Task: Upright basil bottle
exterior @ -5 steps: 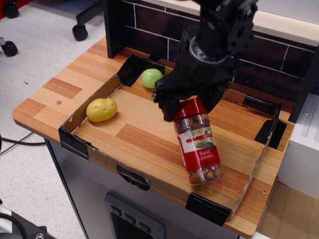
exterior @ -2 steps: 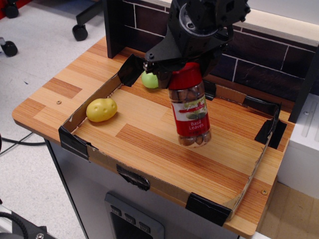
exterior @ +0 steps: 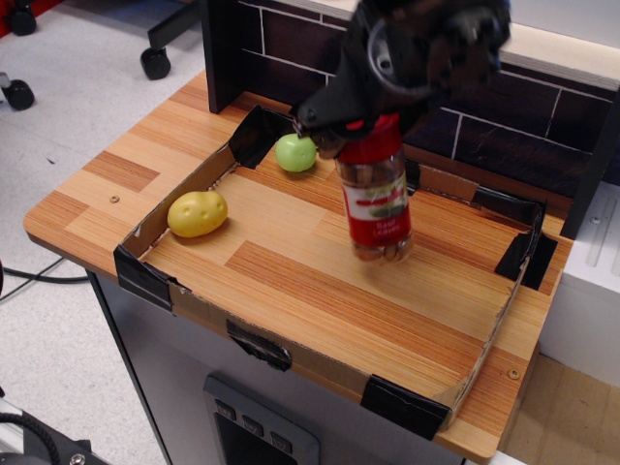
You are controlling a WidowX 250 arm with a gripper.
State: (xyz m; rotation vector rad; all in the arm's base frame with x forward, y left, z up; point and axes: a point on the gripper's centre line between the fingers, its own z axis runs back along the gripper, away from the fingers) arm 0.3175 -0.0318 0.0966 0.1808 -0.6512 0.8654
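The gripper [exterior: 363, 131] clamps the red cap of the basil bottle [exterior: 378, 205], now near vertical over the bench [exterior: 291, 281]; setting down and release remain

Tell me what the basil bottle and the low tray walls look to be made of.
Basil bottle: clear, likely plastic body, since brownish contents show through; red cap, glossy printed label. Tray walls: apparently brown cardboard, matte with rough-cut edges, black tape at the corners. The gripper holds the bottle at its cap.
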